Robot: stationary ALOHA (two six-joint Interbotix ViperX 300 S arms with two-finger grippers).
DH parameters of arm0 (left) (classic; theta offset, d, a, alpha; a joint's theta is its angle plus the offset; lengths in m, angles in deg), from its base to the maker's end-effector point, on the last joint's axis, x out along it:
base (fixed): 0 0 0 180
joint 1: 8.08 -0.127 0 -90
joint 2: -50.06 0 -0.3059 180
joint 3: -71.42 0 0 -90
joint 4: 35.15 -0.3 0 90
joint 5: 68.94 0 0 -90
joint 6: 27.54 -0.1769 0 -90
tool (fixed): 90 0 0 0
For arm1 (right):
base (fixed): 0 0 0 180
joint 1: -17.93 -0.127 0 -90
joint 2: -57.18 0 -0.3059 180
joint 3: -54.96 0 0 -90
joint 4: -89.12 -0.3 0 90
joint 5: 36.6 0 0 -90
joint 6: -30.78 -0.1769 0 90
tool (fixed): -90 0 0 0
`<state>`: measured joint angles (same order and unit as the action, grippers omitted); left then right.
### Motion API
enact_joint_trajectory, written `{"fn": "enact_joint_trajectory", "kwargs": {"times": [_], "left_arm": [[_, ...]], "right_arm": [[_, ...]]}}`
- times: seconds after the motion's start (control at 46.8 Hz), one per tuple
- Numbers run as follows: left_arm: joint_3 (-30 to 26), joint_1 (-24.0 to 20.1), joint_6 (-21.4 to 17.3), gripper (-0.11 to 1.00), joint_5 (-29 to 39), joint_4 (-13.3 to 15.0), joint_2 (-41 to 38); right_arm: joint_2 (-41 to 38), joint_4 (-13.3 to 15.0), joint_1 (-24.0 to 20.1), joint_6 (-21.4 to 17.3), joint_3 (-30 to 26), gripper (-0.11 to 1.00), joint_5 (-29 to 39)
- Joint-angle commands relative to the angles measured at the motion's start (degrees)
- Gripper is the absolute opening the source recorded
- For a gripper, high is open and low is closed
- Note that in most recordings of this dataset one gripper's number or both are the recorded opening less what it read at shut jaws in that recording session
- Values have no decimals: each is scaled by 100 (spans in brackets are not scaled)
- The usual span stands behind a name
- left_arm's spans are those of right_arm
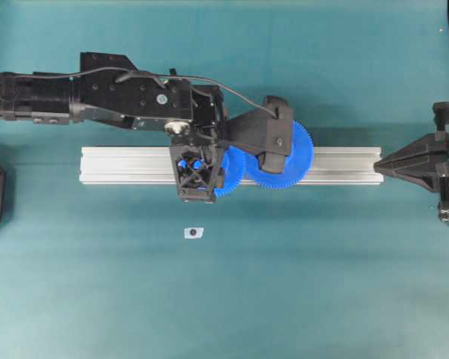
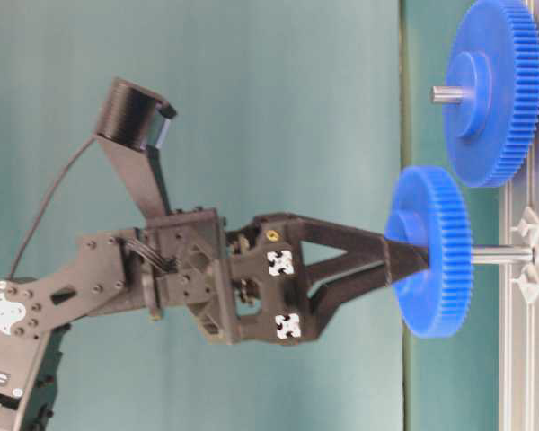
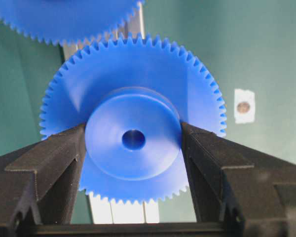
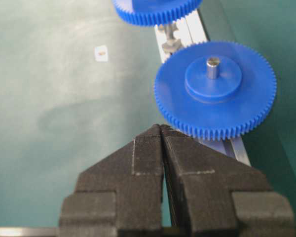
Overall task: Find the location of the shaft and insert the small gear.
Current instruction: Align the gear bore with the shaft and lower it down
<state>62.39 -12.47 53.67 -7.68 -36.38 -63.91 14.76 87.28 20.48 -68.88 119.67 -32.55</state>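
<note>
My left gripper is shut on the raised hub of the small gear, one finger on each side. The blue gear hangs just off the aluminium rail. A steel shaft stands out from the rail and meets the gear's back at its centre. The hole on the hub side looks dark, with no shaft tip showing. From the right wrist, the shaft shows under the small gear. My right gripper is shut and empty, off the rail's right end.
A larger blue gear with a grey pin sits on the rail beside the small gear. A tiny white tag with a dark centre lies on the green mat in front of the rail.
</note>
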Motion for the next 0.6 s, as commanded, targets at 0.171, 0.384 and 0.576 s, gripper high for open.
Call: {"fn": "enact_joint_trajectory", "kwargs": {"times": [0.171,0.384,0.576], "left_arm": [[70,-35,18,63,-62,-26,114],[79,-123,0,63,-229,-26,114],[79,-176,-9,63,-229,-26,97]], "right_arm": [[-35,9,18,-70,-70,4,-26],[-35,9,18,-70,-79,4,-18],[-35,9,18,-70,-70,4,-18]]}}
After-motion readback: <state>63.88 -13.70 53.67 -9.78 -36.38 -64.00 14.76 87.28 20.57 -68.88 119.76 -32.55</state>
